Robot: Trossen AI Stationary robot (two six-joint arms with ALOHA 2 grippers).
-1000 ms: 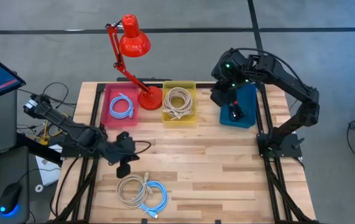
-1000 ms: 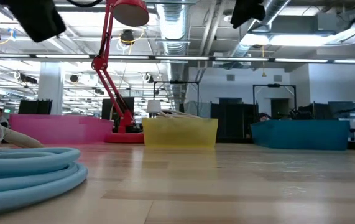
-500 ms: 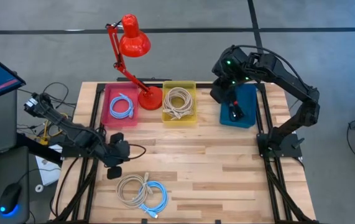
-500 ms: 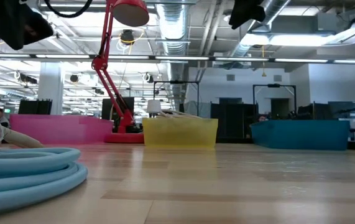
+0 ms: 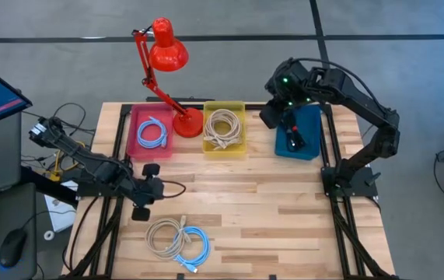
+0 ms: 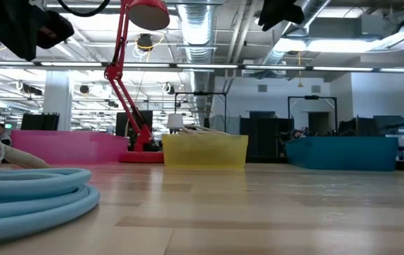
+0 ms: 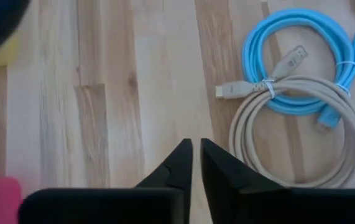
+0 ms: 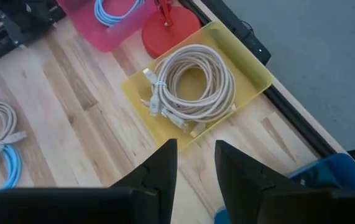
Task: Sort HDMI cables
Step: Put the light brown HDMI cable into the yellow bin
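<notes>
Left gripper (image 5: 145,201): lower left of the high view, above bare wood, just up and left of the loose cables. In the left wrist view its fingers (image 7: 178,169) stand a thin slit apart with nothing between them, so nearly closed and empty.
Loose beige cable (image 5: 165,234): a coiled loop at the bottom of the high view, left of centre, flat on the table (image 5: 268,210).
Loose light blue cable (image 5: 194,246): a coiled loop just right of the beige one and overlapping it; in the left wrist view the two loops lie one across the other, each tied with a small band.
Pink bin (image 5: 151,132): upper left part of the table in the high view; one light blue coiled cable (image 5: 152,131) lies inside.
Red lamp (image 5: 167,48): its round base sits between the pink and yellow bins, its arm leaning up to the left and its shade beyond the table's far edge.
Yellow bin (image 5: 225,128): upper centre of the table; beige coiled cables (image 5: 223,127) lie inside.
Right gripper (image 5: 271,117): upper right of the high view, held above the table at the left edge of the blue bin. In the right wrist view its fingers (image 8: 158,167) are parted with a clear gap and hold nothing.
Blue bin (image 5: 299,132): upper right of the table; a thin black bundle (image 5: 295,138) lies in it, partly hidden by the arm.
</notes>
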